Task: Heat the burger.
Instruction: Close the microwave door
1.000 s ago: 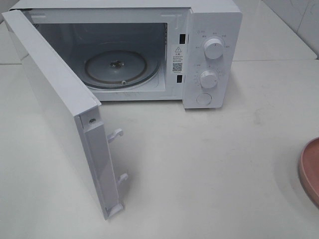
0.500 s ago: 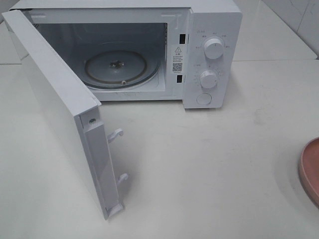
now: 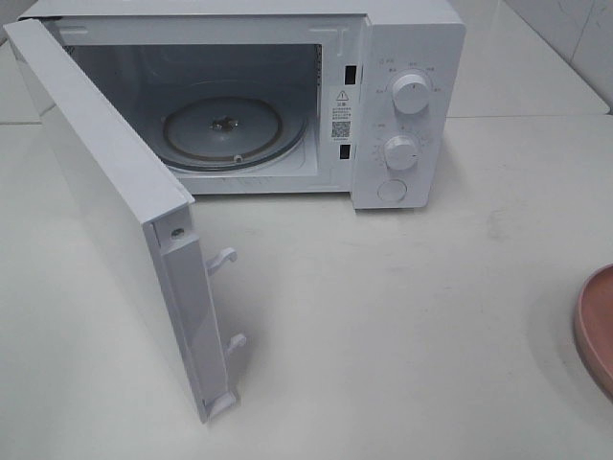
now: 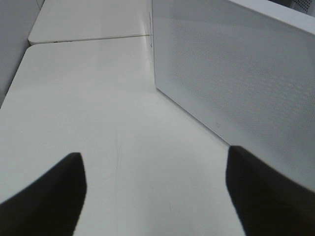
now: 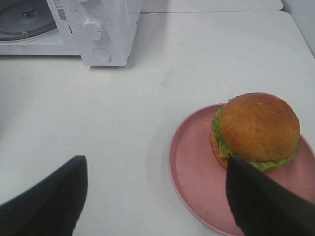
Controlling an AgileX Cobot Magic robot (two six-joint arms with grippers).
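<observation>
Just one burger (image 5: pixel 257 129) on one plate (image 5: pixel 189 169) (two knobs (image 3: pixel 410 94)).

Count: 1 microwave (image 3: pixel 287 96) w/ 2 knobs (image 3: pixel 410 93) & 1 glass turntable (image 3: pixel 235 131); 1 burger (image 5: pixel 257 130); 1 pink plate (image 5: pixel 197 172); 2 tools (image 4: pixel 155 196), 1 desk (image 3: pixel 402 316).

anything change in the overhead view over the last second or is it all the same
Nothing visibly changed. The microwave keeps its door swung wide open, the glass turntable inside is bare, and the pink plate sits at the same spot at the table's right edge. No arm enters that view, and nothing was taken hold of or let go.
</observation>
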